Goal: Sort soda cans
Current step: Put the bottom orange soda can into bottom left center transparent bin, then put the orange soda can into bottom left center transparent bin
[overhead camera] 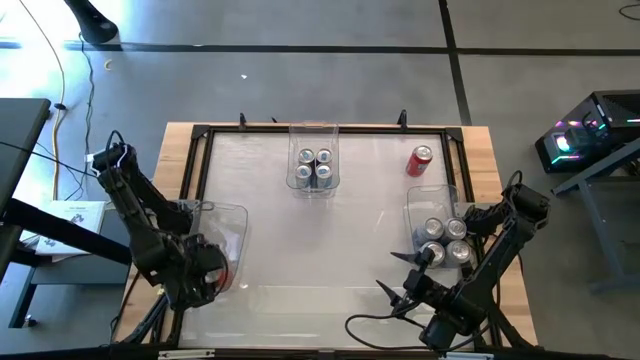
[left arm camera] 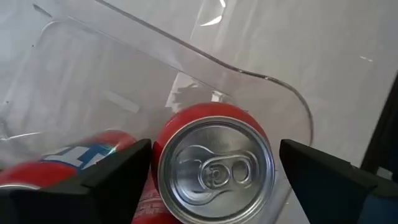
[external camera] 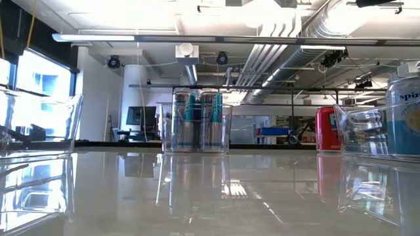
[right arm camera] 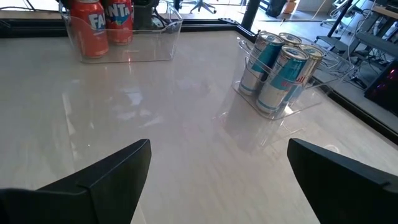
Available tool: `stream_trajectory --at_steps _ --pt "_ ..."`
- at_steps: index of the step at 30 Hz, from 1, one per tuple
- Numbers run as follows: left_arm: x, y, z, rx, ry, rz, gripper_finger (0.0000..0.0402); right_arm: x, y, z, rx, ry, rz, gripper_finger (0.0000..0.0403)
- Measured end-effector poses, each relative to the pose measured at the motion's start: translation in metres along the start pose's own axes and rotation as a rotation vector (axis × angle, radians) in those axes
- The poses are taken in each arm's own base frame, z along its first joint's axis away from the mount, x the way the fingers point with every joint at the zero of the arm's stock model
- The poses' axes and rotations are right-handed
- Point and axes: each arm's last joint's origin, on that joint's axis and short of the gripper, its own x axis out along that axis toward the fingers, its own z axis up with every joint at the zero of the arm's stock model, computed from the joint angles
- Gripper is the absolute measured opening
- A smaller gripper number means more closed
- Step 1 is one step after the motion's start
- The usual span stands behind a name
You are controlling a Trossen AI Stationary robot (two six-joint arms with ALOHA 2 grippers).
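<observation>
- The left gripper (left arm camera: 211, 171) is spread open around an upright red can (left arm camera: 214, 165) inside the clear bin (overhead camera: 222, 225) at the worktop's left edge, gripping nothing.
- The right gripper (right arm camera: 217, 174) is held wide open and empty near the front edge.

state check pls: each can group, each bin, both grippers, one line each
left gripper: open, straddling an upright red can in the left bin
second red can: beside it in the same bin
middle bin: four upright silver-blue cans
right bin: four upright silver-top cans
lone red can: upright on the table, unbinned
right gripper: open, empty, over bare table
</observation>
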Motion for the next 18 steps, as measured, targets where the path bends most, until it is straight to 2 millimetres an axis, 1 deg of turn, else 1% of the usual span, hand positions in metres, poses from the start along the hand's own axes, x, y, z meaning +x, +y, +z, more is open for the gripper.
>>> stream_trajectory --at_steps 3,6,8,10,12,14,16,18 --pt "-0.005 0.002 0.002 0.004 -0.003 -0.024 0.035 0.0 0.0 0.0 -0.007 0.0 0.0 0.0373" --pt "-0.016 0.003 0.008 -0.004 -0.028 -0.064 0.035 0.002 -0.001 0.001 -0.006 0.001 -0.008 0.0373" --pt "-0.027 0.004 0.013 -0.005 -0.055 -0.087 0.0351 0.008 -0.002 0.003 0.007 0.003 -0.029 0.0373" --pt "-0.037 0.005 0.018 -0.005 -0.101 -0.1 0.0351 0.017 -0.005 0.006 0.037 0.015 -0.059 0.0373" --pt "-0.048 0.004 0.024 0.013 -0.178 -0.109 0.0351 0.028 -0.007 0.009 0.058 0.065 -0.081 0.0373" --pt "-0.057 0.004 0.03 0.039 -0.293 -0.1 0.0351 0.039 -0.01 0.014 0.046 0.115 -0.112 0.0373" --pt "-0.063 0.004 0.035 0.066 -0.424 -0.061 0.0351 0.048 -0.016 0.025 0.029 0.14 -0.156 0.0373" --pt "-0.066 0.004 0.039 0.081 -0.548 -0.015 0.0351 0.057 -0.028 0.042 0.005 0.186 -0.214 0.0373"
